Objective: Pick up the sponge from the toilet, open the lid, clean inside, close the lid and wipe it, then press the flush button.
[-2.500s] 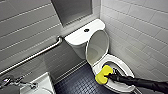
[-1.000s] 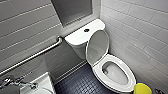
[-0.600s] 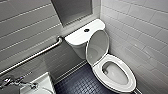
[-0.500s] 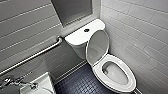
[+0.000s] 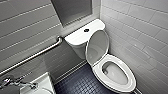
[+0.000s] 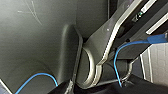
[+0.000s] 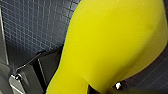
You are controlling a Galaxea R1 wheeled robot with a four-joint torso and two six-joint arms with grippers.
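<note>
The white toilet (image 5: pixel 130 85) stands against the tiled right wall. Its lid (image 5: pixel 97 47) is raised and leans back on the tank (image 5: pixel 77 37). The bowl is uncovered and the seat is down. The small dark flush button (image 5: pixel 86 30) sits in the middle of the tank top. In the right wrist view the bright yellow sponge (image 7: pixel 110 45) looms very close above dark small-tiled floor (image 7: pixel 32 25), with my right gripper shut on it. The left wrist view looks at dark parts of my own body and a blue cable.
A metal grab bar (image 5: pixel 37 55) runs along the grey left wall. A white sink (image 5: pixel 43 83) with a metal faucet (image 5: pixel 15 82) sits at the lower left. Dark blue tiled floor (image 5: pixel 77 82) lies between the sink and the toilet.
My right arm with the sponge, earlier over the front of the bowl, has pulled back out of the head view. Over the last second nothing has moved.
</note>
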